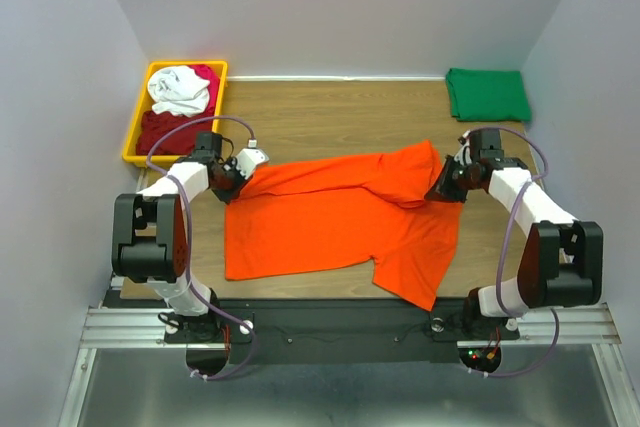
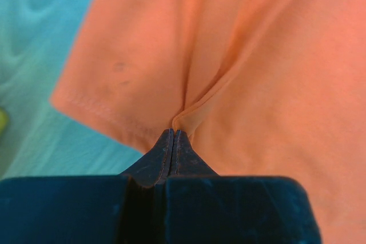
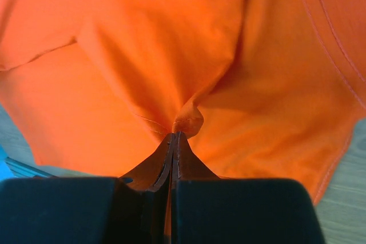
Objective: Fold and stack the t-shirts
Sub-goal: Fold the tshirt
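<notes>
A bright orange t-shirt (image 1: 335, 222) lies spread across the middle of the wooden table, its far edge lifted and folded toward the front. My left gripper (image 1: 238, 179) is shut on the shirt's left far corner; the left wrist view shows a pinched fold of orange t-shirt (image 2: 240, 55) at the tips of the left gripper (image 2: 173, 132). My right gripper (image 1: 445, 187) is shut on the right far edge, where a bunch of orange t-shirt (image 3: 171, 55) sits at the tips of the right gripper (image 3: 174, 134). A folded dark green t-shirt (image 1: 487, 94) lies at the back right.
A yellow bin (image 1: 140, 117) at the back left holds a white shirt (image 1: 180, 89), a dark red shirt (image 1: 165, 132) and a bit of magenta cloth (image 1: 207, 75). White walls close in the table on three sides. Bare wood (image 1: 330, 117) shows behind the orange shirt.
</notes>
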Robot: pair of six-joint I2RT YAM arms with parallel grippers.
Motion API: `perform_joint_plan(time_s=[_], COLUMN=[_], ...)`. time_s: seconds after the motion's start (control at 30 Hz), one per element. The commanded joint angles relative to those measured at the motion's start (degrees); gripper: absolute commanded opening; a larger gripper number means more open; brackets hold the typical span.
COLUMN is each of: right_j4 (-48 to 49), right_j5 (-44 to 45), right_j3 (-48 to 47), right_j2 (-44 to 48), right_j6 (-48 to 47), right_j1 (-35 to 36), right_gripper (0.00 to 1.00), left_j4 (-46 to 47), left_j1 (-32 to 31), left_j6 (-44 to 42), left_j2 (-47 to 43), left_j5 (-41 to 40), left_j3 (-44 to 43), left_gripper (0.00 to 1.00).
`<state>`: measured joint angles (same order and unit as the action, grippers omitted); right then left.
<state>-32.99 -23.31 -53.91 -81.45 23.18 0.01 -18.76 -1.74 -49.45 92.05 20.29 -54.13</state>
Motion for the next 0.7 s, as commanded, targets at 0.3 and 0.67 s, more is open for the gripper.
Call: perform_joint_plan(time_s=[0.3, 0.67], right_j4=[-0.9, -2.4], right_j5=[-0.9, -2.9], right_j3=[0.1, -2.6], right_j2=[0.5, 4.3], right_j6=[2.2, 1.9], right_j1=[-1.2, -2.6], right_gripper=[0.01, 0.01], left_j4=[2.6, -3.9], left_j1=[-1.6, -1.4], left_j6=[0.1, -1.6], left_j2=[-0.5, -4.5], left_j5=[-2.4, -0.1], left_j3=[1.1, -2.7], left_gripper=[0.0, 0.0])
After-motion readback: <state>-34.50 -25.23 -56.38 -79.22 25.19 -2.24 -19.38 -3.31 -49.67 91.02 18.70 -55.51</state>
